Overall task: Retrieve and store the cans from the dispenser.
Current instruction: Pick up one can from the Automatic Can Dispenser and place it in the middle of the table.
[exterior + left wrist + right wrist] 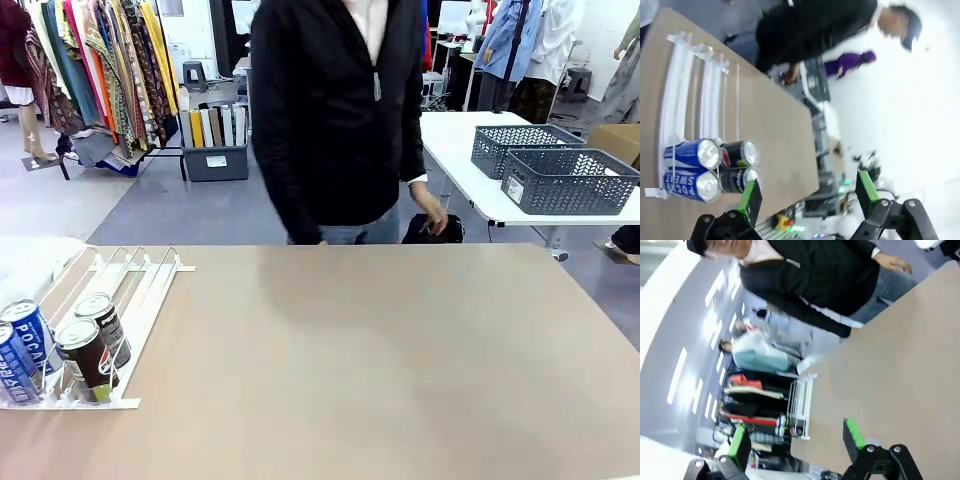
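The left claw stood wide open and held nothing. Ahead of it, near and off to one side, four cans lay together at the low end of the dispenser: two blue cans and two dark cans. The right claw was open and empty too, with the dispenser far from it across the table. I judge that the task was hardly begun: all four cans were left to retrieve and store.
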You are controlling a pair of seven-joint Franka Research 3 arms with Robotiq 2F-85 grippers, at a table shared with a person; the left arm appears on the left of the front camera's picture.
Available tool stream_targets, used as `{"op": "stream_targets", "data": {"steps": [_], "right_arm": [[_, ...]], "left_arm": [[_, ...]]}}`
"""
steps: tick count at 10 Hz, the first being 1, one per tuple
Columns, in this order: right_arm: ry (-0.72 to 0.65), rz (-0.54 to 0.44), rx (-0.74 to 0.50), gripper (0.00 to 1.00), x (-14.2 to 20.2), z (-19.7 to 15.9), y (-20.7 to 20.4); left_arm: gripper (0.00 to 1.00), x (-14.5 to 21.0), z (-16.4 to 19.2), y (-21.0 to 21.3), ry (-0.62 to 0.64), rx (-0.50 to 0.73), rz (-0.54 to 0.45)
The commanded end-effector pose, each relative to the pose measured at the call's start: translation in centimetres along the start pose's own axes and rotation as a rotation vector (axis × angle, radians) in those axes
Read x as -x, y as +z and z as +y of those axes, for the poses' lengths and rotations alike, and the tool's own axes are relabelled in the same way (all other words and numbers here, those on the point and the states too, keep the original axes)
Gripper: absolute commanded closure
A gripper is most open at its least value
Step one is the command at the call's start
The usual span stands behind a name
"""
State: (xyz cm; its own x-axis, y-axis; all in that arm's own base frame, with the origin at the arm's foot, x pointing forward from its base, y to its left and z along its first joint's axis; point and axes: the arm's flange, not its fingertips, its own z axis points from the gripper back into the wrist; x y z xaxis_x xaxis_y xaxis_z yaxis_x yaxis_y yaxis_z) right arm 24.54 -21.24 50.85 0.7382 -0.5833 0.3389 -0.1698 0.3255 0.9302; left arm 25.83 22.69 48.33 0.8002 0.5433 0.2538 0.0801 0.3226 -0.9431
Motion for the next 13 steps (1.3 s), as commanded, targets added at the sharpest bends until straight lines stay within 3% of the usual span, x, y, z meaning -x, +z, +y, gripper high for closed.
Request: {"op": "stream_targets", "data": {"steps": [1, 2, 3, 11, 12, 13], "right_arm": [[-0.031, 0.007, -0.028, 0.00, 6.8, -4.1, -4.5], [0.000, 0.000, 0.000, 0.00, 0.0, 0.0, 0.0], [0.000, 0.000, 0.000, 0.00, 0.0, 0.0, 0.0], [0.000, 0.000, 0.000, 0.00, 0.0, 0.0, 0.0], [0.000, 0.000, 0.000, 0.00, 0.0, 0.0, 0.0], [0.000, 0.000, 0.000, 0.00, 0.0, 0.0, 0.0]], "left_arm": [[0.00, -0.7, 1.8, -2.0, 0.036, 0.039, -0.048], [0.00, -0.8, 1.9, -2.5, 0.036, -0.013, -0.052], [0.00, 0.0, 2.3, 0.1, 0.053, 0.023, -0.049], [0.00, 0.2, 2.1, 0.1, 0.071, 0.006, -0.044], [0.00, 0.7, 0.3, -1.8, -0.019, -0.154, 0.053], [0.00, 1.7, -2.1, -3.8, -0.186, -0.344, 0.176]]}}
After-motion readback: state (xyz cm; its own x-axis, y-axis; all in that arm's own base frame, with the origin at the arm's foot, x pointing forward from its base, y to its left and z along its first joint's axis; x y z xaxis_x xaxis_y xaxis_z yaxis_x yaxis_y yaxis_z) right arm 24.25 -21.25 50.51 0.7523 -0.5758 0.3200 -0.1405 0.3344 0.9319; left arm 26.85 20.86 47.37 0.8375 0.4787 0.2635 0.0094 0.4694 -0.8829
